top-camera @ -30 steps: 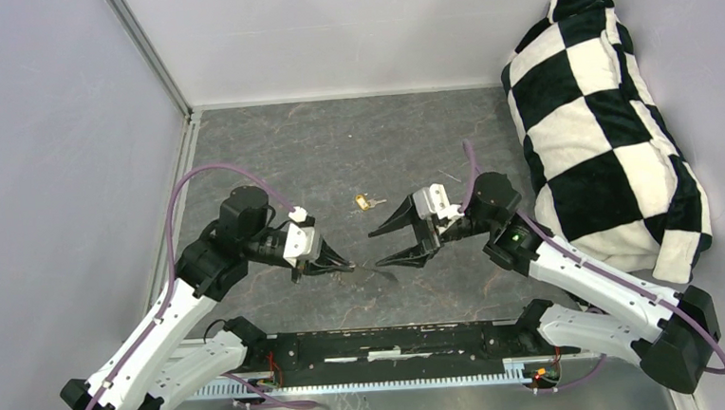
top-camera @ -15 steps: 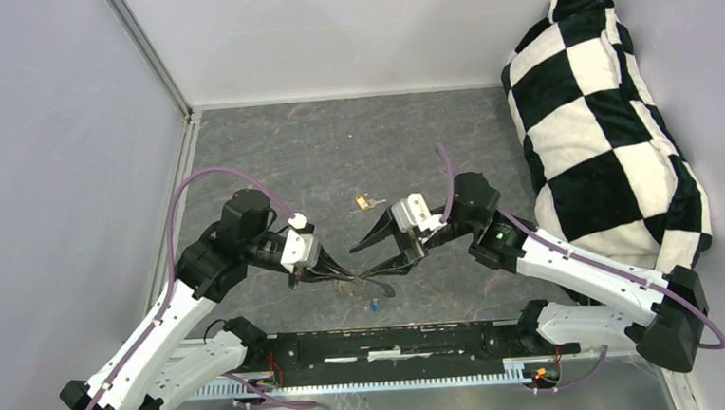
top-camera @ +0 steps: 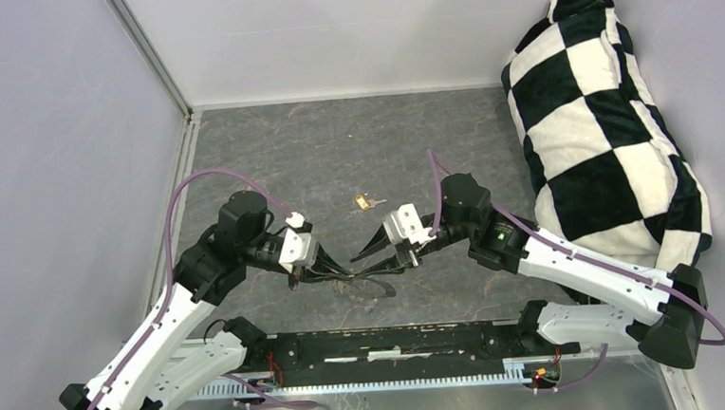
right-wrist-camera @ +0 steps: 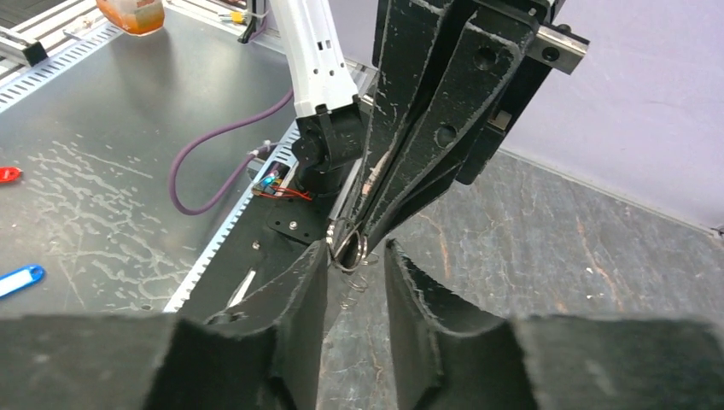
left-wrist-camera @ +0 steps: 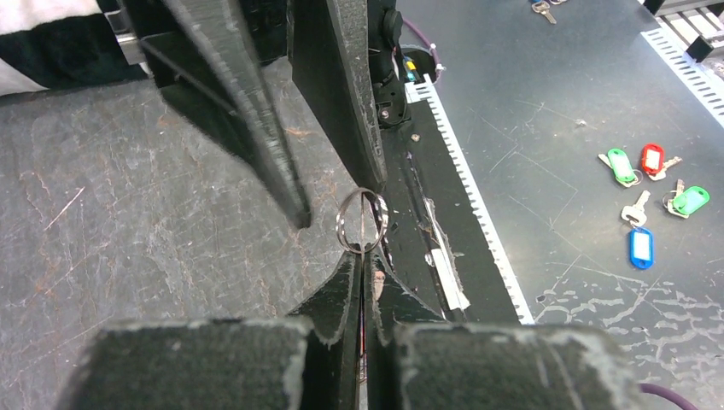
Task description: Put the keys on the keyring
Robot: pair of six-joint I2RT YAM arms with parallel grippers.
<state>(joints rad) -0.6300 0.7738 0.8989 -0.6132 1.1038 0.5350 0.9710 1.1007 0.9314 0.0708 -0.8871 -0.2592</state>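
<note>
On the metal sheet outside the black base rail lie coloured key tags, too small for any lettering to be read. Just past the rail the left gripper is clamped tight on the keyring, holding it upright above the table. The right gripper meets it tip to tip, jaws parted to either side of the loop and grasping nothing. Farther on, the brass key lies on the grey surface with free room up to the back wall, while a checkered cushion fills the far right side.
</note>
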